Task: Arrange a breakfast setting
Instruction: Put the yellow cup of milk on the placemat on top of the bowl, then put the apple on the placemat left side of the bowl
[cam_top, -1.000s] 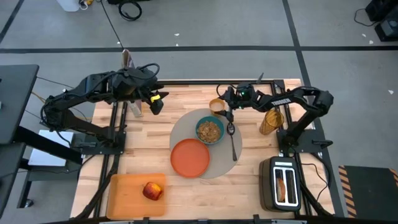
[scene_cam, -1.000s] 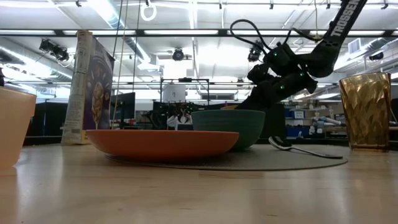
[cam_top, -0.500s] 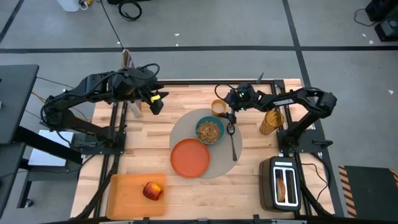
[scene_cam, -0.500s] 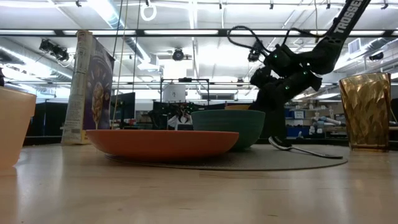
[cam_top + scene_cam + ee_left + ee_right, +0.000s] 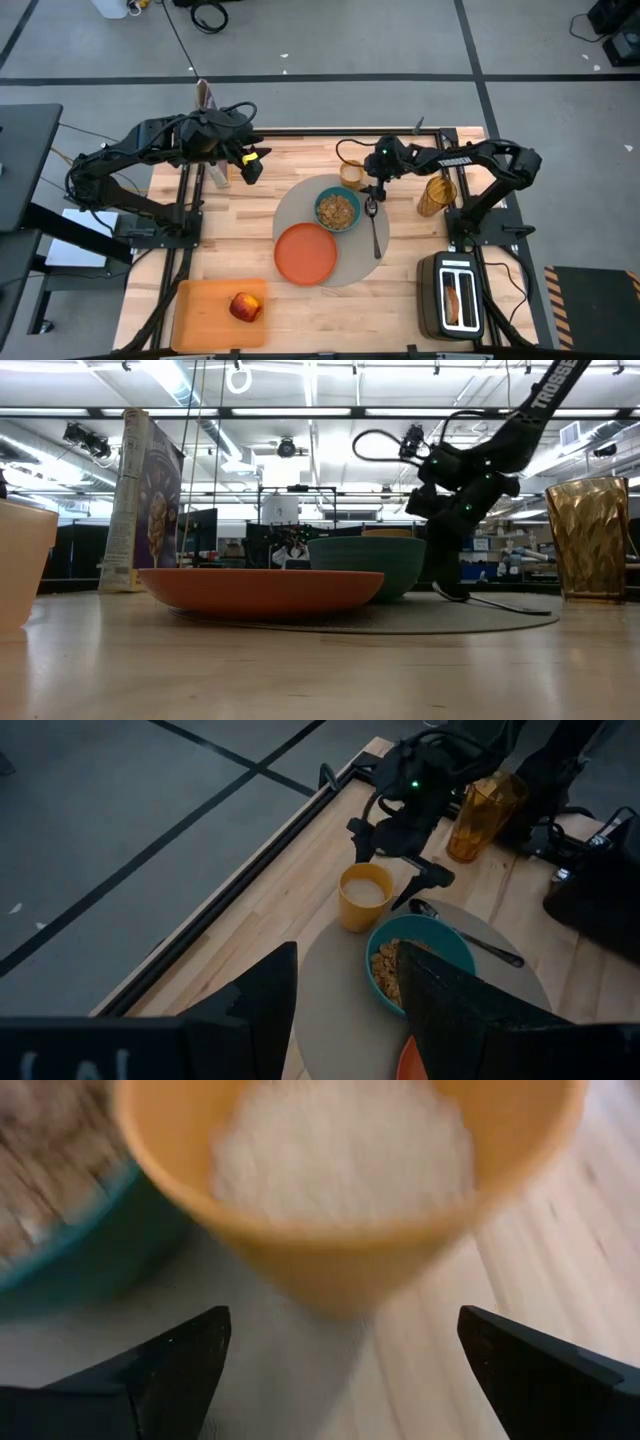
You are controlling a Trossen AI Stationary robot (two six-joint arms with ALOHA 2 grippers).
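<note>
Right now the right gripper [image 5: 366, 184] hangs wide open, empty, beside the small yellow cup [image 5: 350, 174]; left gripper [image 5: 251, 166] waits half-open, empty.

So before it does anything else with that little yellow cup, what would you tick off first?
1. Right gripper jaws apart: ok, open beside the small yellow cup.
2. Cup let go and upright: ok, it stands free at the placemat edge.
3. Teal bowl on the placemat with cereal inside: ok.
4. Metal spoon beside the bowl: ok, though the gripper hangs close above its bowl end.
5. Orange plate on the placemat: ok, bare.
6. Red apple in the setting: not ok, it lies on the orange tray.
Left gripper waits at the far left.
</note>
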